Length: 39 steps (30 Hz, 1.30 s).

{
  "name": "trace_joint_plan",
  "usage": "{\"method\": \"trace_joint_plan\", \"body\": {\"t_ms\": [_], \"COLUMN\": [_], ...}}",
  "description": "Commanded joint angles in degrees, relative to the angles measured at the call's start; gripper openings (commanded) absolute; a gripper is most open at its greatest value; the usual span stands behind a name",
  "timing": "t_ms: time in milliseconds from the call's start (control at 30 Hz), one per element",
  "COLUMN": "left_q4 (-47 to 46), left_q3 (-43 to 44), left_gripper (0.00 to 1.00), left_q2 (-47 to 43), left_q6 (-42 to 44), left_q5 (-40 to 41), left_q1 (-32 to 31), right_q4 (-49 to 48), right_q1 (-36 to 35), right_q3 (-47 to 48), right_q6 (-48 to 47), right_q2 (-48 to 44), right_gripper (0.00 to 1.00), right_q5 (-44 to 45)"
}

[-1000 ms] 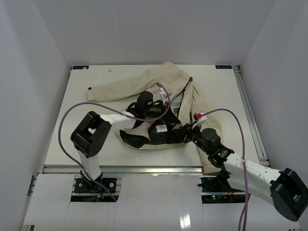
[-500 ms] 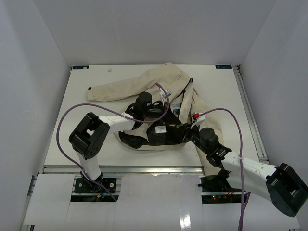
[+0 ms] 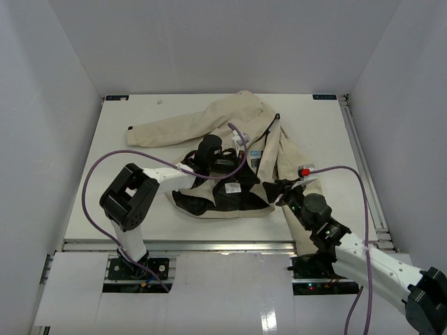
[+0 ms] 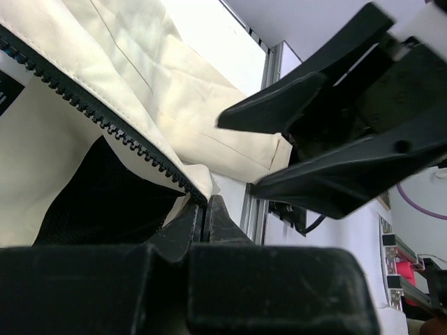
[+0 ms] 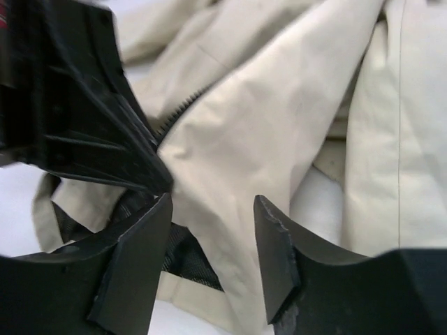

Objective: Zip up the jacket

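Tabletop [image 3: 140, 139], white and boxed in by pale walls [image 3: 63, 84], fills most of the overhead view. Across its middle lies the jacket [image 3: 230, 115], cream-beige and rumpled. One sleeve stretches toward the far left, and the body runs down toward the near edge, where it falls open on black lining [image 3: 209, 202].

From the near left corner the left arm [image 3: 157, 173] reaches in over the open front of the garment. The right arm [image 3: 363, 251] comes in low from the near right, its wrist above the jacket's right-hand side. A purple cable [image 3: 105, 157] loops off each arm.

Seen from its own wrist camera, the left gripper [image 4: 203, 213] has its fingers pressed together, pinching the end of the jacket's front edge, just where the row of dark zipper teeth [image 4: 91, 112] runs down into the pinch. The other gripper's two black fingers hang spread apart close by, to the right in that view.

The right gripper [image 5: 211, 202] is parted wide. A fold of beige fabric lies in the gap between its fingers, and neither finger visibly presses on the cloth. A short run of zipper teeth shows just beyond its left finger, beside the dark bulk of the other gripper.

A small white label [image 3: 234, 187] sits on the lining.
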State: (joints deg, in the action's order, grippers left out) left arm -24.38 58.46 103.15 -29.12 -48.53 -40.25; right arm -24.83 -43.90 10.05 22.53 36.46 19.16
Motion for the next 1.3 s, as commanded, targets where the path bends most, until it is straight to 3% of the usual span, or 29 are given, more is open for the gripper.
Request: {"method": "trace_joint_plan", "body": {"t_ms": [0,400,500,633,667,800,967,1133,1267], "left_q4": [-1.7,-5.0,-5.0,-3.6,-2.3,1.7,6.6,8.3,6.9], "left_q3": [0.0,-0.5,-0.4,0.0,0.2,0.5,1.1,0.8,0.3], "left_gripper": [0.0,0.0,0.0,0.03,0.05,0.28,0.39,0.39,0.26], "left_q2": [-4.1,-4.4,-4.1,-3.7,-3.6,-4.4,-5.4,-4.9,-4.2], "left_q6": [0.7,-1.4,-1.6,-0.3,0.8,5.8,11.2,14.0,13.4], "left_q5": [-3.4,-7.1,-7.7,-8.0,-8.0,-7.5,-4.3,-1.9,-2.3], "left_q1": [-0.3,-0.3,-0.3,-0.4,-0.3,-0.4,-0.4,-0.3,-0.3], "right_q4": [1.6,-2.3,-2.4,-2.4,-2.3,-1.9,-1.9,-1.7,-1.5], "right_q1": [0.0,0.0,0.0,0.0,0.1,0.2,0.3,0.2,0.2], "right_q3": [4.0,3.1,3.9,3.5,3.4,3.7,3.7,3.5,3.8], "right_q6": [-1.3,-5.8,-6.3,-6.4,-6.4,-6.2,-5.7,-5.5,-5.3], "right_q2": [5.9,7.6,9.4,8.2,7.3,6.2,5.8,4.7,5.4], "right_gripper": [0.55,0.48,0.39,0.1,0.08,0.08,0.08,0.08,0.08], "right_q5": [1.2,-4.9,-5.5,-5.3,-5.4,-7.7,-9.9,-11.1,-11.6]}}
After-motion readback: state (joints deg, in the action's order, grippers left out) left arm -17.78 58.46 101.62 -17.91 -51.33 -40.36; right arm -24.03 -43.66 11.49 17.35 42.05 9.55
